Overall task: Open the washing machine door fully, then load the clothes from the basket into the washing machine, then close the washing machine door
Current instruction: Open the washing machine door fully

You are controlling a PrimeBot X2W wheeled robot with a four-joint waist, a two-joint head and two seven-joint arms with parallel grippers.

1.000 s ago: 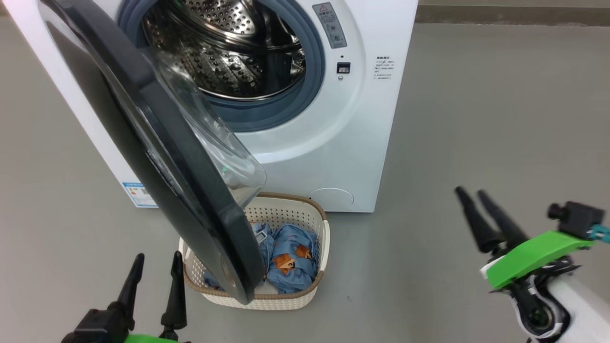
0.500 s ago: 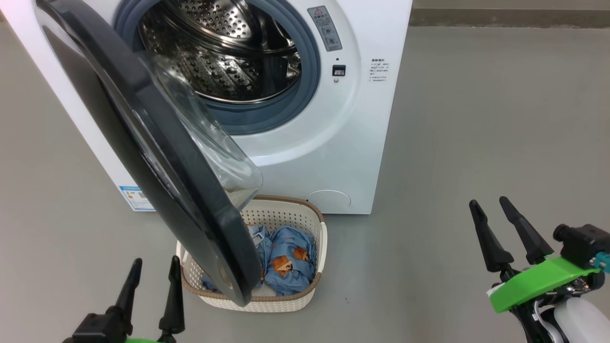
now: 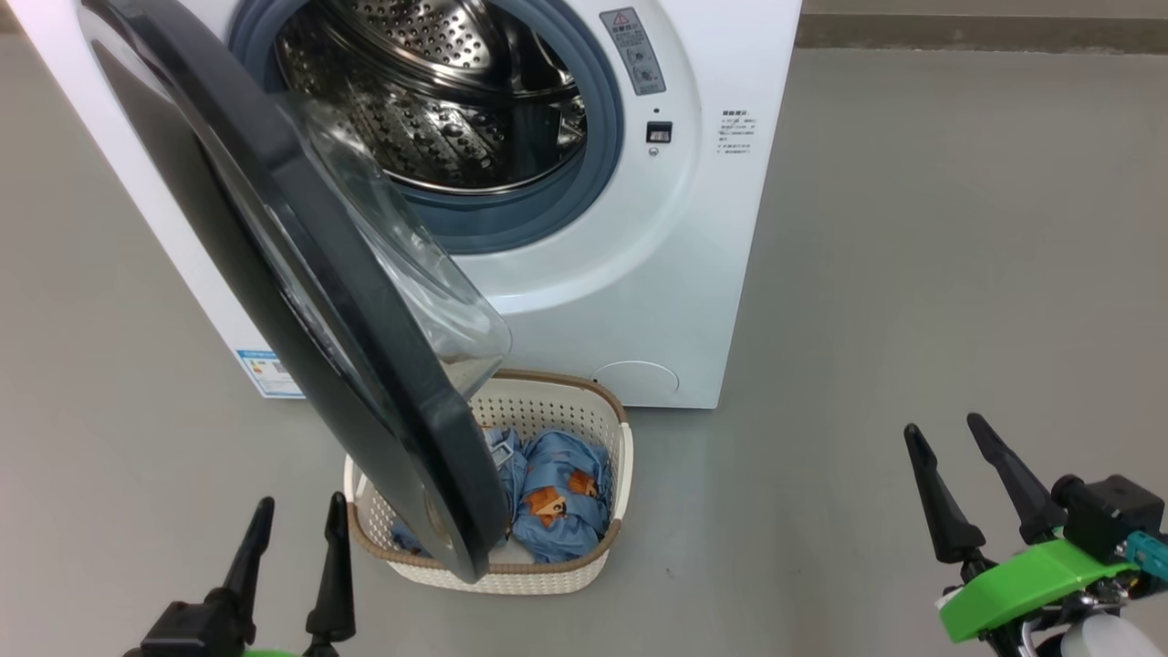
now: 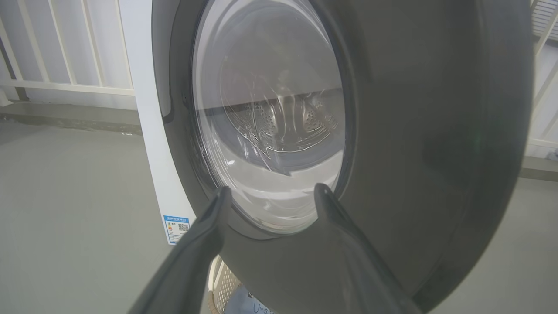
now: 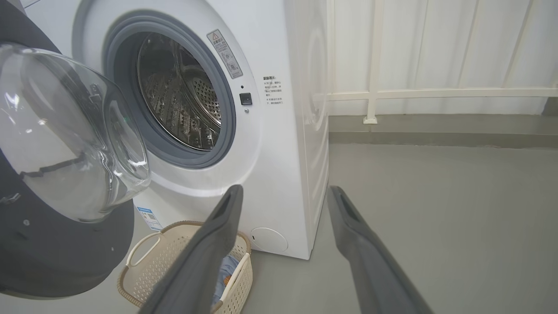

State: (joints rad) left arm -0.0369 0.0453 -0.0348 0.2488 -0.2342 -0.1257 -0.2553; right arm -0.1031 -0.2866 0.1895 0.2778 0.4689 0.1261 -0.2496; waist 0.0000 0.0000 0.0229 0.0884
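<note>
You drew the right gripper (image 3: 942, 423) back, it and the left gripper (image 3: 302, 500) spread and empty, leaving the washing machine door (image 3: 374, 365) only part-swung over the basket (image 3: 557, 376).

My right gripper (image 5: 284, 188): fingers wide apart, nothing between them, pointing at the washing machine (image 5: 283, 144) lower front. The washing machine door (image 5: 56, 257) stands open at left, with the steel drum (image 5: 183, 109) exposed. The basket (image 5: 174, 253) sits on the floor (image 5: 436, 209) below the door. Blue clothes (image 5: 224, 268) are partly hidden behind one finger.
</note>
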